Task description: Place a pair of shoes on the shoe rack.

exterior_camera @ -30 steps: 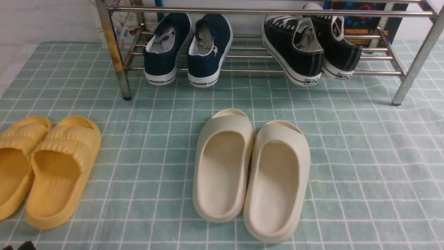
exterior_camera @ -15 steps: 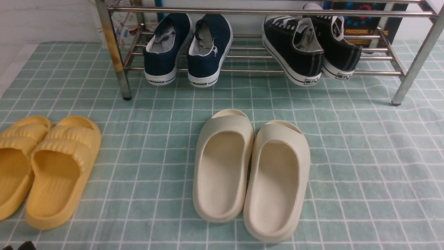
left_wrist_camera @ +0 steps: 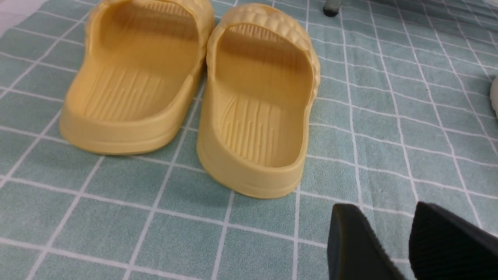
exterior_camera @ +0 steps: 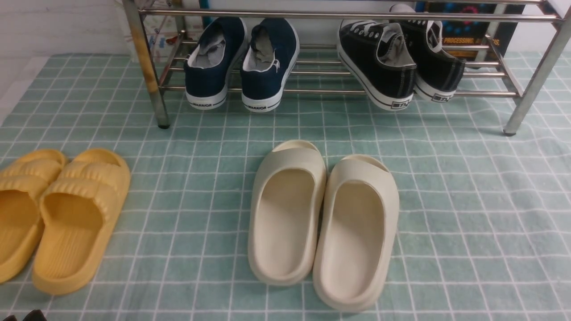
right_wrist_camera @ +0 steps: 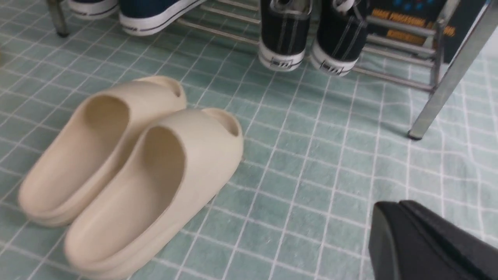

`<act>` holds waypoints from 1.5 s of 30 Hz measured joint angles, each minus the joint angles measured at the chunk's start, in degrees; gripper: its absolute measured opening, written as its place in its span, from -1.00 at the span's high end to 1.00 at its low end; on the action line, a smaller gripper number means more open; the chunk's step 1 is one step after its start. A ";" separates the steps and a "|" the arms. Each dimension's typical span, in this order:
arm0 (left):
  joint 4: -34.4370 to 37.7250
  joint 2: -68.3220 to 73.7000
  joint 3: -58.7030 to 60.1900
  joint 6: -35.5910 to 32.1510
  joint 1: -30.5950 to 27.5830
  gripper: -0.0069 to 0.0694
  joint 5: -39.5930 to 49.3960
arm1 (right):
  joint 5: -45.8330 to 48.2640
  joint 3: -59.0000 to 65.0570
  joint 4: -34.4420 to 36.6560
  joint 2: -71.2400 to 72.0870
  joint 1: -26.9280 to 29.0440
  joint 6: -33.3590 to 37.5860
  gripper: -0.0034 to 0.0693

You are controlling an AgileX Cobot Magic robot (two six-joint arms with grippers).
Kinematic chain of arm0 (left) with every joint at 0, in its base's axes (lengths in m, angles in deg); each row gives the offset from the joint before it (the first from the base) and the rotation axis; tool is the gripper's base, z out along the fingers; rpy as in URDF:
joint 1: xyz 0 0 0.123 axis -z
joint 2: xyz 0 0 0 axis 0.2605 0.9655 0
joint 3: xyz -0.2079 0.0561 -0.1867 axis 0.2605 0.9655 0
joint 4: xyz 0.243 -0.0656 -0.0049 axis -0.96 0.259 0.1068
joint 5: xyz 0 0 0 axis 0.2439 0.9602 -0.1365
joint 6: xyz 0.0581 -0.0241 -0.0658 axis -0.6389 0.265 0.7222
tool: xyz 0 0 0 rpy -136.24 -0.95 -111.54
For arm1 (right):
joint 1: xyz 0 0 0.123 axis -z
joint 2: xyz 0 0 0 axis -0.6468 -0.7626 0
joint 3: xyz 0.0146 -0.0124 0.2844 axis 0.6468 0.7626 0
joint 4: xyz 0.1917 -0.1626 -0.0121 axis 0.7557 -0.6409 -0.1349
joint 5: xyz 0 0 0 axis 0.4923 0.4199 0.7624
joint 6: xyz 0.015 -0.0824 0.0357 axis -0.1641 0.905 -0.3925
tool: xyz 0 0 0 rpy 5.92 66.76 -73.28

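The pair of black canvas sneakers rests on the lower bars of the steel shoe rack (exterior_camera: 339,15), at its right side, heels toward me: one sneaker (exterior_camera: 379,67) and its mate (exterior_camera: 435,62). They also show in the right wrist view (right_wrist_camera: 282,35), with the rack's leg (right_wrist_camera: 447,89) beside them. My left gripper (left_wrist_camera: 383,208) is open and empty, low over the cloth beside the yellow slides. Only its tip shows in the front view (exterior_camera: 26,315). My right gripper (right_wrist_camera: 393,206) is shut and empty, over the cloth to the right of the cream slides, far from the rack.
Navy WARRIOR sneakers (exterior_camera: 241,62) sit on the rack's left side. Cream slides (exterior_camera: 323,223) lie mid-cloth, yellow slides (exterior_camera: 58,218) at the left. A green checked cloth (exterior_camera: 468,214) covers the floor. The rack's front legs (exterior_camera: 151,89) stand on it.
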 joint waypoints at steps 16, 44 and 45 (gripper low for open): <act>0.00 0.00 0.00 0.00 0.00 0.19 -0.01 | -19.57 38.30 -8.37 24.50 15.89 -18.62 0.92; 0.00 0.00 0.00 0.00 0.00 0.19 0.05 | -13.88 37.84 -11.88 24.62 13.84 -19.13 0.91; 0.00 0.00 0.00 0.00 0.00 0.19 0.05 | -13.88 37.84 -11.88 24.62 13.84 -19.13 0.91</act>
